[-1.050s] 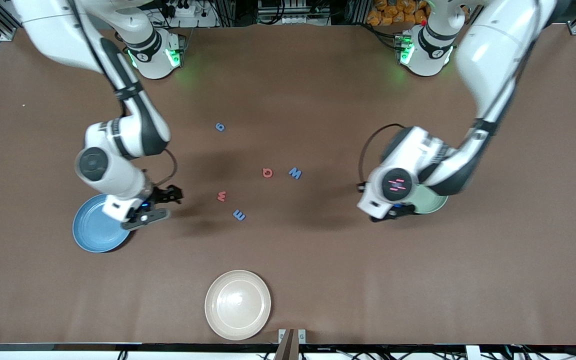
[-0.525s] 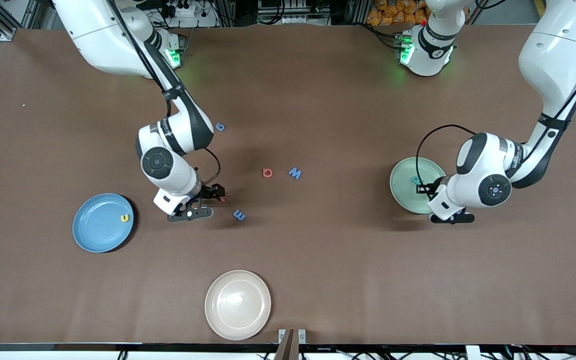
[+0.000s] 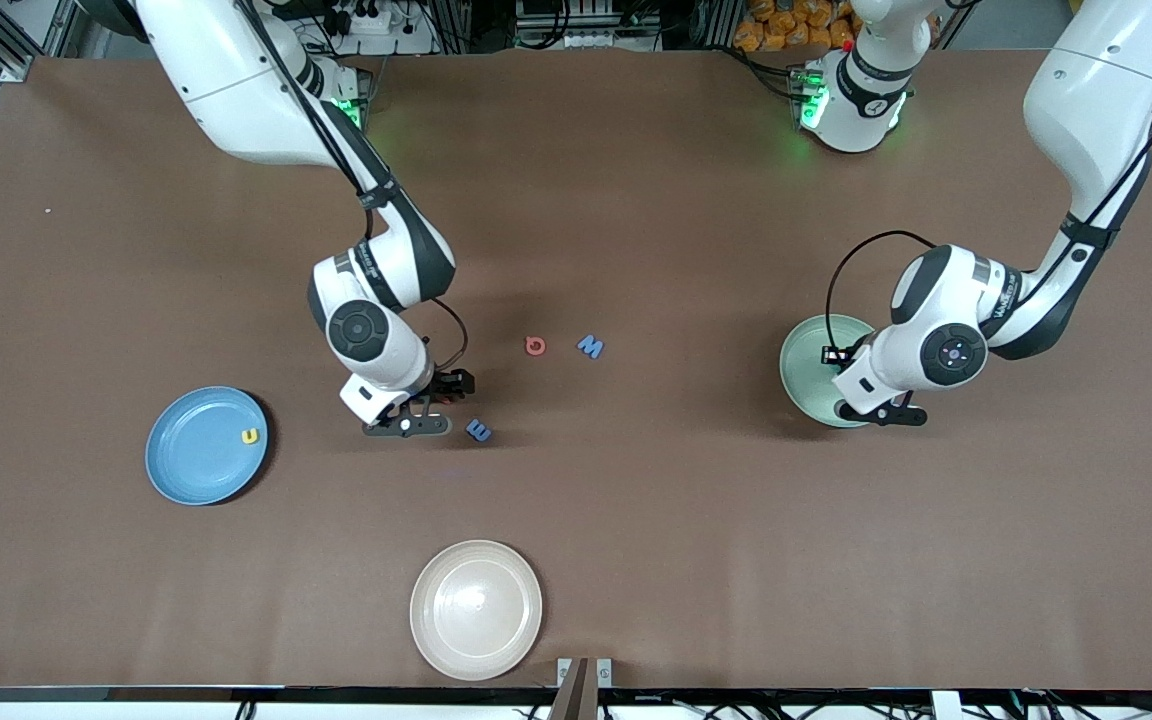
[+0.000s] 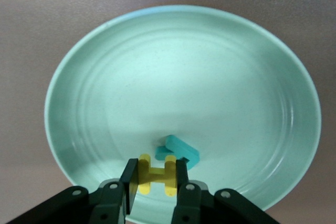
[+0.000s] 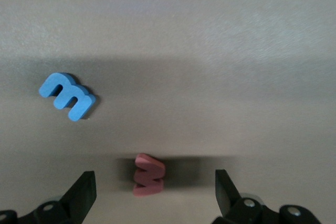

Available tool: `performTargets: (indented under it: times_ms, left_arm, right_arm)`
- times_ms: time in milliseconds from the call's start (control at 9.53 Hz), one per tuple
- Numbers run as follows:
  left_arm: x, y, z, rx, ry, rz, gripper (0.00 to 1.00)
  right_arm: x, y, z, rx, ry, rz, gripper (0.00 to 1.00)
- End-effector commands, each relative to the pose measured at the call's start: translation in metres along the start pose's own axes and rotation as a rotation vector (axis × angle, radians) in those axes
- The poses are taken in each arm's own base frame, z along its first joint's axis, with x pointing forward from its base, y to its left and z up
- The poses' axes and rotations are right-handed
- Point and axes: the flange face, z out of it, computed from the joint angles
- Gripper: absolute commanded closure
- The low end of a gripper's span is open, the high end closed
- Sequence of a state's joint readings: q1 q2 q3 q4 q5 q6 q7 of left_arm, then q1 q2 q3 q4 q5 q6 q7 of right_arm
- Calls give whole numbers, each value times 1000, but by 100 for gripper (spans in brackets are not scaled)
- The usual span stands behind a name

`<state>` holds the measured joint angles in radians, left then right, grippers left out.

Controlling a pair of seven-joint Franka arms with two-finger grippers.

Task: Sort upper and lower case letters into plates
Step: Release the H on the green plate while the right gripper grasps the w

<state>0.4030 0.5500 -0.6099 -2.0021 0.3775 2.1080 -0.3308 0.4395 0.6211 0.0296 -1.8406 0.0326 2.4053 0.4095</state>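
My left gripper (image 3: 844,385) is over the mint green plate (image 3: 801,375). In the left wrist view it (image 4: 156,169) is shut on a yellow H (image 4: 155,177), held low over the plate (image 4: 184,66) beside a teal letter (image 4: 178,153) lying in it. My right gripper (image 3: 441,390) is open over the table's middle. In the right wrist view its fingers (image 5: 84,187) straddle a salmon w (image 5: 149,174), apart from it. A blue letter (image 5: 67,96) lies close by, also in the front view (image 3: 478,430). A salmon G (image 3: 535,346) and a blue M (image 3: 590,346) lie farther off. The sky blue plate (image 3: 196,450) holds a yellow letter (image 3: 251,436).
A cream-white plate (image 3: 476,610) stands near the table's front edge. The right arm's forearm hangs over the table between its base and the middle letters.
My right gripper left the blue plate, where a yellow letter now lies, and moved over the salmon w. My left arm swung toward its own end; its gripper is back over the mint plate.
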Motion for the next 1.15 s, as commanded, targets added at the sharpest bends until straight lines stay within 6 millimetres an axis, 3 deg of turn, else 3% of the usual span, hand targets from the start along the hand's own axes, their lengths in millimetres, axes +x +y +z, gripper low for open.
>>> performTargets:
  times_ms: [0,210,315,420,630,945,1050]
  left_arm:
    - [-8,-21,-1,33,16,56,83]
    - [-6,-36,0,22,14,100,80]
    - [-6,-32,0,22,13,91,12]
    - [-7,-29,-1,24,16,89,0]
    - [-9,3,-11,14,24,48,0]
    - [-18,97,-39,-11,74,-138,0]
    - [-16,118,-50,-22,96,-189,0]
  right_arm:
    - [-1,-9,6,-1,5,22,0]
    - [-2,-9,9,-3,0,22,0]
    - [-5,-7,13,-5,1,2,40]
    - [-7,-5,20,1,19,-1,97]
    - [-9,0,24,5,29,4,100]
    - [-5,2,15,11,41,8,100]
    - [-2,4,3,16,51,11,100]
